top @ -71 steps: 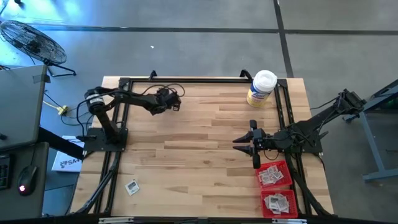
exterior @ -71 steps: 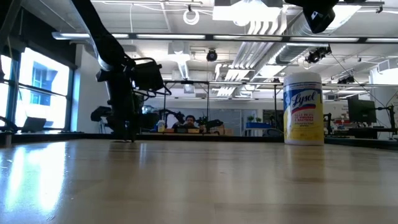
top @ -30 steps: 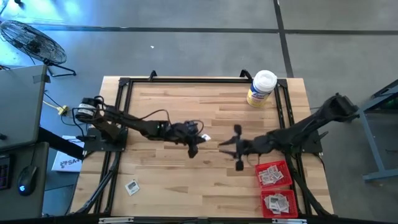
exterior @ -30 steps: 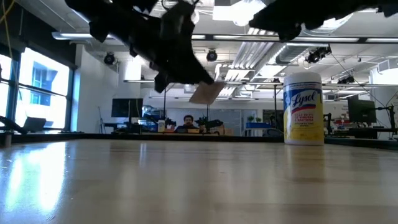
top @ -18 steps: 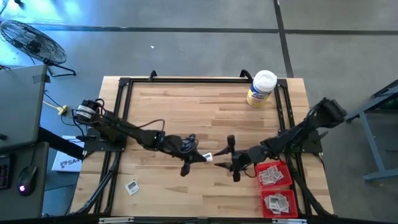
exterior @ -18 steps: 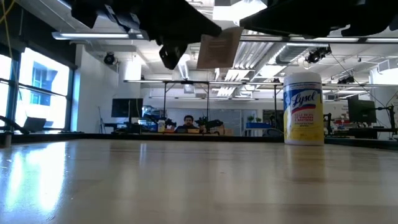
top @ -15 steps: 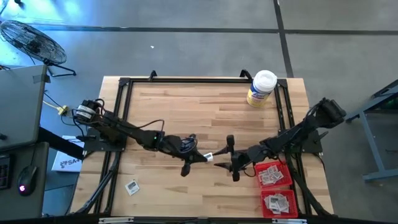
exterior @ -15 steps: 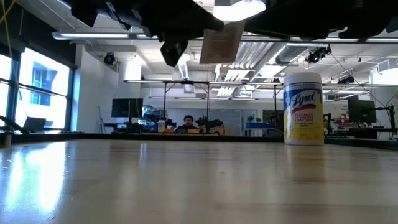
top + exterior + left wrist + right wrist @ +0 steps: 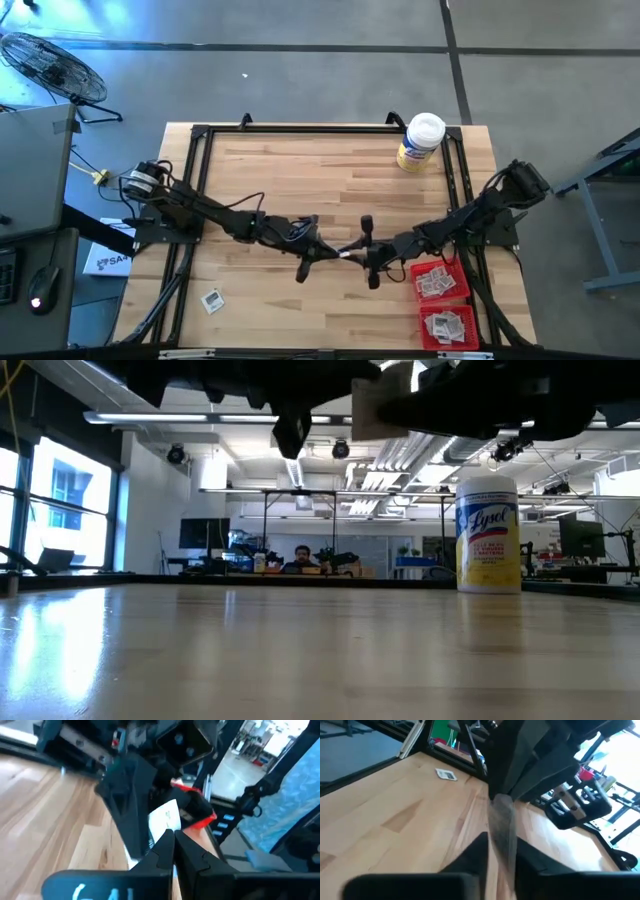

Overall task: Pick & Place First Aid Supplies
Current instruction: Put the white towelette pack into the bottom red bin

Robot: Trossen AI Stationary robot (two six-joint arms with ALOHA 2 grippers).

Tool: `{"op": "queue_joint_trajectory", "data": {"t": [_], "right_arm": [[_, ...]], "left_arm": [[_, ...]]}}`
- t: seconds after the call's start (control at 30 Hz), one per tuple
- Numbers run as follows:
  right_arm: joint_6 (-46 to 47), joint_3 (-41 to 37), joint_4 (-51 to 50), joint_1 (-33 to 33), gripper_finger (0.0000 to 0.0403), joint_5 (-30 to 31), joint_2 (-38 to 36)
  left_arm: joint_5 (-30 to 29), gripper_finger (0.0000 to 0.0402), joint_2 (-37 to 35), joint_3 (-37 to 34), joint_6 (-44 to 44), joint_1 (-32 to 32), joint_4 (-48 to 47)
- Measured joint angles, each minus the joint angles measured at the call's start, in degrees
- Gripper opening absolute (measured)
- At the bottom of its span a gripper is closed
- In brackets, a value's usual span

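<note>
A small flat white-grey packet hangs in the air over the middle of the table, between the two grippers. My left gripper reaches in from the left and is shut on it. My right gripper comes from the right. In the right wrist view its fingers stand close on either side of the packet with a narrow gap, and I cannot tell whether they touch it. The low view shows the packet high above the tabletop. Another packet lies flat near the table's left near corner. My left gripper pinches the packet between its two fingers at the packet's left end, coming level from the table's left. The packet is lifted clear of the table and sticks out past the fingertips toward the right gripper, standing nearly on edge.
Two red trays holding several packets sit at the table's right near corner, just behind the right gripper. A yellowish white-lidded jar stands at the far right corner. Black frame rails run along the table's edges.
My left gripper carried the packet from the far left part of the table toward the near edge and slightly right. My right gripper moved left and toward the near edge to meet it. The gap between the two grippers has closed, and the right fingers now flank the packet.
</note>
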Motion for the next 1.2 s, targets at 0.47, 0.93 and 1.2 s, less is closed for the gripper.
{"op": "queue_joint_trajectory", "data": {"t": [0.47, 0.93, 1.2], "right_arm": [[10.45, 0.02, -12.55, 1.66, 0.0007, 3.37, -2.53], [46.89, 22.29, -84.98, 16.22, 0.0003, -7.05, -13.22], [71.6, 27.56, -96.05, 26.04, 0.0004, -26.0, -13.25]], "left_arm": [[-0.2, 0.0103, 0.31, 0.03, -0.07, 0.04, -2.86], [-0.61, 0.0259, -2.33, 0.03, 3.03, 0.13, -4.46], [-0.77, 0.0259, -2.33, 0.03, 3.04, 0.15, -5.26]]}}
